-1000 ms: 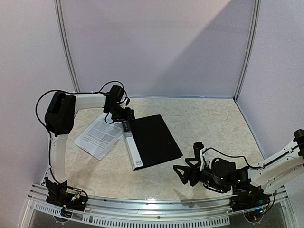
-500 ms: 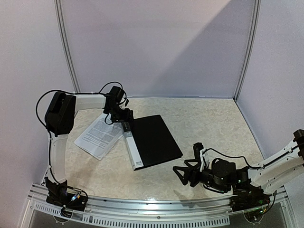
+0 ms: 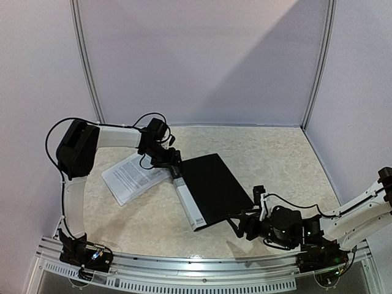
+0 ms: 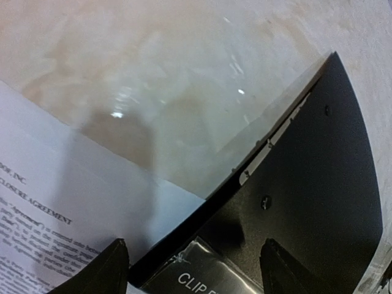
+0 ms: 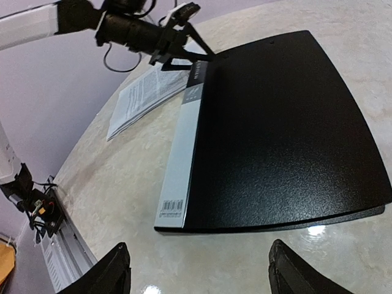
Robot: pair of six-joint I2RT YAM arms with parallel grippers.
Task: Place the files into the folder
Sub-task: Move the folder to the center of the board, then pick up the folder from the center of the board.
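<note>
Folder: the black folder (image 3: 217, 187) lies shut and flat at a slant on the pale surface (image 3: 275, 153), its white spine strip (image 3: 188, 205) along the left side.
Files: the printed files (image 3: 130, 177) lie flat to the left, just beside the spine's far end.
Left fingers: the left fingers (image 4: 113, 269) are spread, astride that far end of the spine; I cannot tell whether they press it.
Right fingers: the right fingers (image 5: 116, 272) are spread and hold nothing, low by the folder's near edge.
</note>
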